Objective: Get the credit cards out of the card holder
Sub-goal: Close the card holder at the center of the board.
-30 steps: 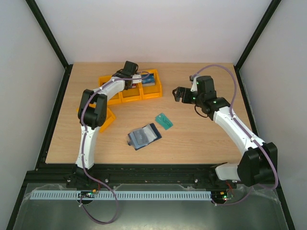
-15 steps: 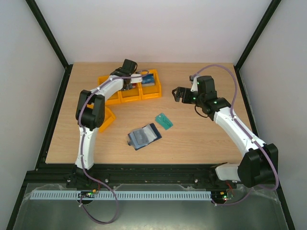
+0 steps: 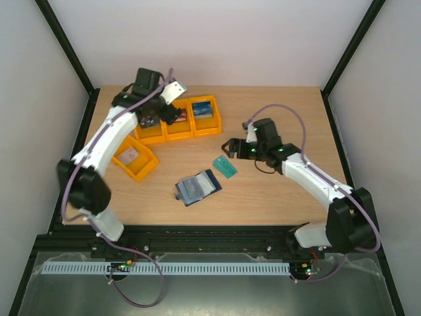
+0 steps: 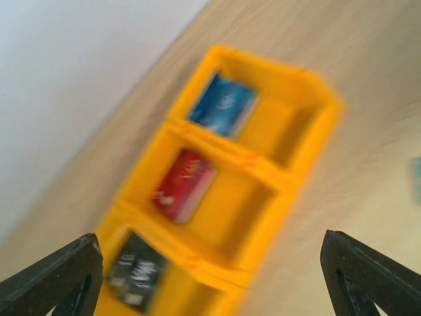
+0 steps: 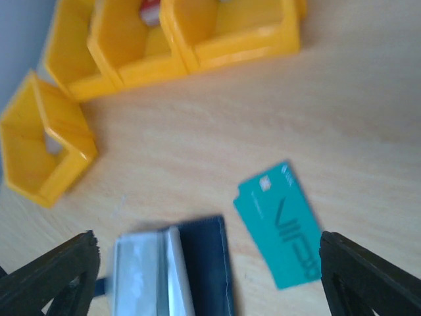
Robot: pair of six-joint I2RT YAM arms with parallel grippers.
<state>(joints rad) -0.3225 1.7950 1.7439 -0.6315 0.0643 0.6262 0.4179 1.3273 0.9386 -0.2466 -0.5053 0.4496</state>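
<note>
The left gripper (image 3: 161, 118) is positioned above the row of three orange bins (image 3: 207, 129) at the far left of the table (image 3: 283, 197). In the left wrist view its fingers (image 4: 56, 280) are spread wide, with nothing held between them. This view is motion-blurred but shows one stack of cards per compartment: a blue stack (image 4: 222, 105) in one end compartment, a red stack (image 4: 184, 194) in the middle compartment and a dark stack (image 4: 135, 280) in the other end compartment. A single orange bin (image 3: 148, 170) stands on the near side of the row's left end, turned at an angle to it, and contains a pale card (image 3: 130, 155). The right gripper (image 3: 229, 149) is positioned near the table centre, just beyond the teal card (image 3: 225, 166). In the right wrist view its fingers (image 5: 52, 280) are spread wide and grip nothing. The card holder (image 3: 196, 187) lies open and flat on the table, near the centre and well apart from the bins. Its clear sleeves face up, and the dark navy cover shows along one side. The teal card lies flat just beside the card holder, on its far right side, not touching it. Whether any card is inside the sleeves cannot be determined.
</note>
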